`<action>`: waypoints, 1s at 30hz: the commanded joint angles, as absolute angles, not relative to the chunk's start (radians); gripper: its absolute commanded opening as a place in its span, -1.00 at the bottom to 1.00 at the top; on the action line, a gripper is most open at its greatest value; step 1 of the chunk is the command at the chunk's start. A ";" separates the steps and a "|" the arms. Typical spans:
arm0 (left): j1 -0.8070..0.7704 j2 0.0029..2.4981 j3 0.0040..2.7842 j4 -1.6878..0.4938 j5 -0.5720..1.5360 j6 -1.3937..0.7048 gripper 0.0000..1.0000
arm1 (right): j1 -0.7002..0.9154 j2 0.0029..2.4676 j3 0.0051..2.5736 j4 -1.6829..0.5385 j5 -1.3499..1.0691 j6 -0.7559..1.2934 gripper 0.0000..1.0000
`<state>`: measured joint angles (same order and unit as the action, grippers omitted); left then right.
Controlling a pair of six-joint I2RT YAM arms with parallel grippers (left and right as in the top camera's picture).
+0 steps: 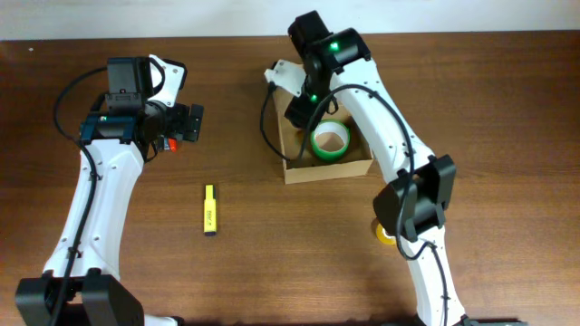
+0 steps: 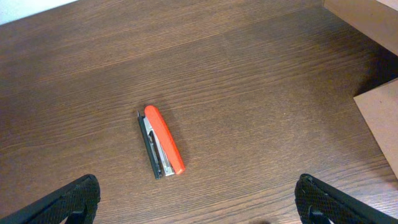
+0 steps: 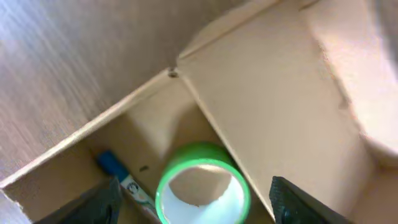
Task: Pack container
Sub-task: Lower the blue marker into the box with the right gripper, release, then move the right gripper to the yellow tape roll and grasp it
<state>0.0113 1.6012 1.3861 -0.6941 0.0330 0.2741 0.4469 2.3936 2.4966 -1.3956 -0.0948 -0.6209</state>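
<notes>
Container (image 1: 326, 172) sits upper center-right of the overhead frame, open. 1 green tape roll (image 1: 330, 140) and a blue-capped marker (image 3: 118, 169) lie inside. Right gripper (image 3: 202, 208) hangs over it, fingers apart. Left gripper (image 2: 199, 202), fingers wide apart, hovers over the red stapler (image 2: 160, 142), upper left. Yellow highlighter (image 1: 209, 209) lies left of center.

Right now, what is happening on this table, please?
Two arms are packing a cardboard box. The right gripper hangs open over the box, where a green tape roll and a blue-capped pen lie. The left gripper hovers open above a red stapler on the table, holding nothing. A yellow highlighter lies further off, and a yellow roll shows partly under the right arm.
</notes>
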 commanded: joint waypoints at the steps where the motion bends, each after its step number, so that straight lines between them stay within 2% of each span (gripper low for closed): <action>1: 0.006 1.611 1.401 -0.691 0.036 0.294 0.99 | 0.444 2.249 2.504 -1.371 -0.063 -0.509 0.48; 6: 0.006 1.611 1.401 -0.691 0.036 0.294 0.99 | 0.349 1.926 2.182 -1.246 -0.063 -0.368 0.47; 9: 0.006 1.611 1.401 -0.691 0.037 0.302 0.99 | 0.196 1.745 2.021 -1.283 -0.093 -0.203 0.44; 10: 0.006 1.611 1.401 -0.691 0.036 0.313 0.99 | 0.152 1.719 2.002 -1.325 -0.104 -0.167 0.38; 13: 0.006 1.611 1.401 -0.690 0.036 0.332 0.99 | 0.038 1.692 1.986 -1.504 -0.105 -0.083 -0.02; 15: 0.006 1.611 1.401 -0.690 0.036 0.332 0.99 | 0.027 1.686 1.967 -1.559 -0.098 -0.071 -0.07; 18: 0.006 1.611 1.401 -0.690 0.036 0.332 0.99 | 0.025 1.561 1.742 -1.488 -0.062 -0.050 -0.07; 23: 0.006 1.611 1.401 -0.690 0.036 0.332 0.99 | 0.026 1.315 1.275 -1.325 -0.065 -0.001 0.17; 26: 0.006 1.611 1.401 -0.691 0.037 0.331 0.99 | 0.026 1.293 1.066 -1.217 -0.078 0.056 0.19; 30: 0.006 1.611 1.401 -0.693 0.037 0.331 0.99 | 0.024 1.303 0.955 -1.096 -0.105 0.208 0.19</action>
<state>0.0113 1.6020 1.3869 -0.6914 0.0326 0.3161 0.0284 1.3056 0.9829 -1.1076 -0.0933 0.1246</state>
